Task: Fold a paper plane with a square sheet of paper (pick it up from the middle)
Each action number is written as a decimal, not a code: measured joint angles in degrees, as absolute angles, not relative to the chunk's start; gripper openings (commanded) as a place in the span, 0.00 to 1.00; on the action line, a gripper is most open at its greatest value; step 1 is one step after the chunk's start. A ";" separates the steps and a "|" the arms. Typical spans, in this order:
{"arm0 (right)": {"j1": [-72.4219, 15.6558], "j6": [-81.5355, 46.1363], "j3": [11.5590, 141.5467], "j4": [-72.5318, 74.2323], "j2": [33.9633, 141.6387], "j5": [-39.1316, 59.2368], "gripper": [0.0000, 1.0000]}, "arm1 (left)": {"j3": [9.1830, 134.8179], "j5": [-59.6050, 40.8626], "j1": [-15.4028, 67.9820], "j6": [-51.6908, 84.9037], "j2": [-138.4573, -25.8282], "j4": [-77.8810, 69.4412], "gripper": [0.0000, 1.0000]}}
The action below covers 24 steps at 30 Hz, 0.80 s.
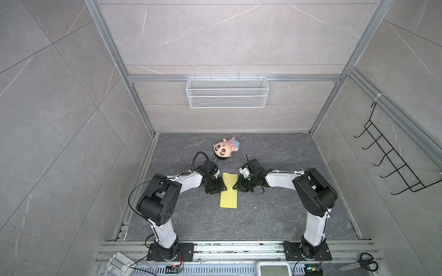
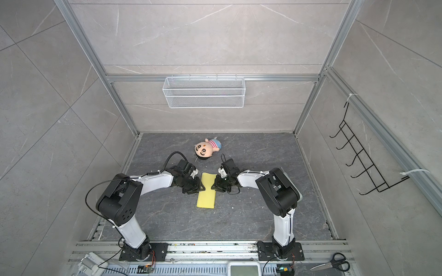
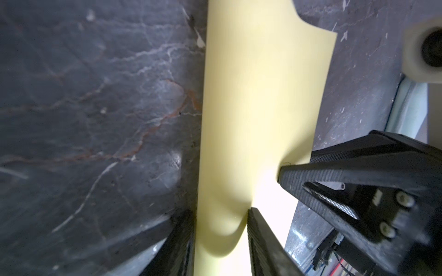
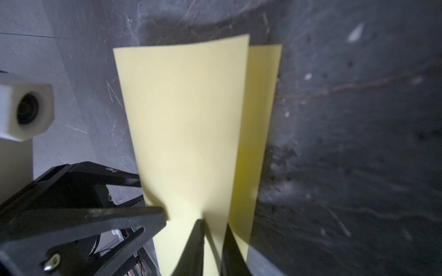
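The square sheet of paper point(image 1: 229, 196) point(image 2: 206, 194) lies folded over into a long pale-yellow strip on the dark table, seen in both top views. My left gripper point(image 1: 223, 187) point(image 3: 221, 212) reaches its middle from the left. Its jaws stand apart, with the strip's rounded edge point(image 3: 239, 119) between them. My right gripper point(image 1: 235, 187) point(image 4: 214, 223) meets the middle from the right. Its jaws stand slightly apart around the lifted top layer point(image 4: 186, 119). The lower layer point(image 4: 260, 107) stays flat. A paper plane is out of view.
A plush doll point(image 1: 224, 148) lies just behind the grippers. A white wire basket point(image 1: 227, 92) hangs on the back wall and a black hook rack point(image 1: 392, 157) on the right wall. Scissors point(image 1: 361, 262) rest on the front rail at the right.
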<state>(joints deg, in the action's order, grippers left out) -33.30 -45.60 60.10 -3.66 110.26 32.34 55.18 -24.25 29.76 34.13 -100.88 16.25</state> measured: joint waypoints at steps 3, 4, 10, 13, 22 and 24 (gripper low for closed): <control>-33.08 -45.63 59.75 -3.51 109.78 32.16 0.34 | 56.01 -23.16 30.28 33.78 -101.34 17.41 0.37; -32.93 -45.78 59.27 -3.44 109.14 31.92 0.35 | 56.29 -22.83 30.41 33.76 -101.45 17.85 0.36; -30.50 -45.84 55.07 -3.20 101.75 29.47 0.37 | 56.60 -21.30 30.96 33.61 -101.51 18.41 0.34; -29.52 -45.84 53.74 -2.57 99.55 28.18 0.37 | 56.69 -20.93 31.16 33.61 -101.51 18.50 0.34; -29.26 -47.00 49.34 -0.19 97.41 24.53 0.40 | 57.82 -20.80 31.70 33.56 -102.45 19.20 0.35; -28.99 -46.98 48.34 -0.25 95.64 22.94 0.44 | 58.24 -20.75 31.90 33.50 -102.69 19.62 0.35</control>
<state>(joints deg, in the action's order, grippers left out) -28.99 -46.98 48.34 -0.25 95.64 22.94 58.24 -20.75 31.90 33.50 -102.69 19.62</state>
